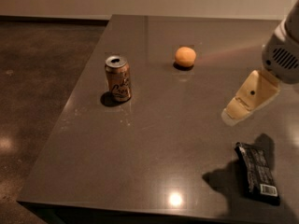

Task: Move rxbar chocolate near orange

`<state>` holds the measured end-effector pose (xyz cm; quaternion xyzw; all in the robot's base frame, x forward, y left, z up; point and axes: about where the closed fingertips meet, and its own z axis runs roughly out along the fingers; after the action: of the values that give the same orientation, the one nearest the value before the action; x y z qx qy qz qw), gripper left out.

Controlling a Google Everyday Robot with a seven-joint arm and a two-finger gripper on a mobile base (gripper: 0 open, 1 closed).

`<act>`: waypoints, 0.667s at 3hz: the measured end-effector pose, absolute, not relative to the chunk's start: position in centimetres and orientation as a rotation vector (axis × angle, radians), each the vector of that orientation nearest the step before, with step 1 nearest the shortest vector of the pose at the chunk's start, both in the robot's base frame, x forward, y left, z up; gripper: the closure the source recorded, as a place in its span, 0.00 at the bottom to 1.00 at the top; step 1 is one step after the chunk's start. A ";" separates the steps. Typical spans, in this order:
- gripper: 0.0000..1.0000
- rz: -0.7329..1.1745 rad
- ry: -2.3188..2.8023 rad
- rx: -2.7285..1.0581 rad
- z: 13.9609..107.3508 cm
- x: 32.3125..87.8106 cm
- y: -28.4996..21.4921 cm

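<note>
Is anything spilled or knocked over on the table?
Nothing stands out. The can stands upright, the orange sits whole, the rxbar chocolate lies flat near the front edge of the table, and the gripper hovers nearby.

The gripper hangs at the right of the frame. The arm behind it is cut off by the right edge, upper right. The counter runs out of the frame on the right, and its near right corner is cut off at the bottom edge. The print on the rxbar chocolate, lower right, is too small to read, as is the lettering on the can, left of centre.
</note>
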<state>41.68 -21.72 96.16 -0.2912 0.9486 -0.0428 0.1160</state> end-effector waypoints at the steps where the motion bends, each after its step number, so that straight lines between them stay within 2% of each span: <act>1: 0.00 -0.144 2.894 -0.639 94.3 40.7 -22.0; 2: 0.00 -0.088 2.971 -0.402 92.0 39.3 -22.6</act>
<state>39.32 -22.61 91.98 -0.1338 0.9880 -0.0292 0.0711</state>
